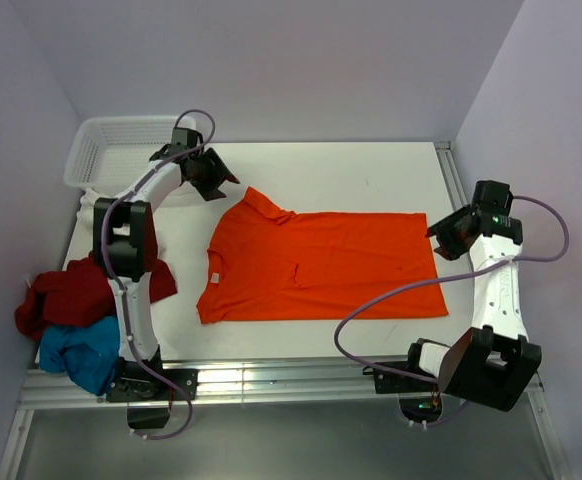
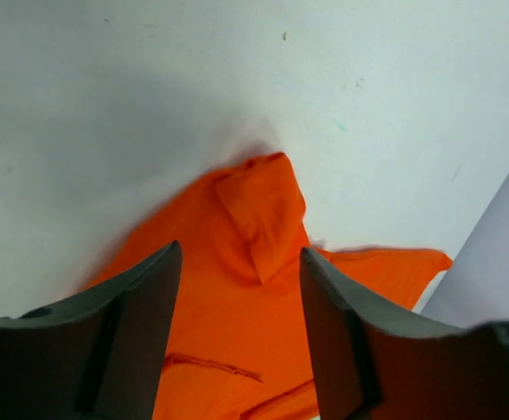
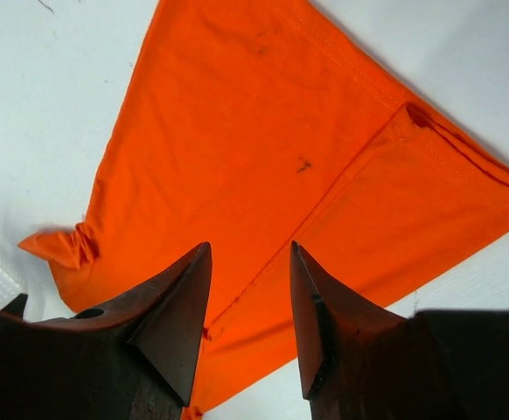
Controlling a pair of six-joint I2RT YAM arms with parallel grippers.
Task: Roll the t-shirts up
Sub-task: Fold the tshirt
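**A:** What closes the space in?

**B:** Three plain walls in pale lavender-grey: a back wall (image 1: 301,60), a left wall (image 1: 11,150) and a right wall (image 1: 561,120), all tight around the bench (image 1: 371,170).

**A:** And the bench itself?

**B:** A matte white top with a few faint specks. An aluminium near rail (image 1: 291,385) runs along its front edge, and a side rail (image 1: 453,175) runs up the right.

**A:** Below that?

**B:** A dull grey surface (image 1: 271,450); floor or shelf, I cannot tell.

**A:** Light?

**B:** Even and soft, with gentle shadows and a bright glint on the near rail.
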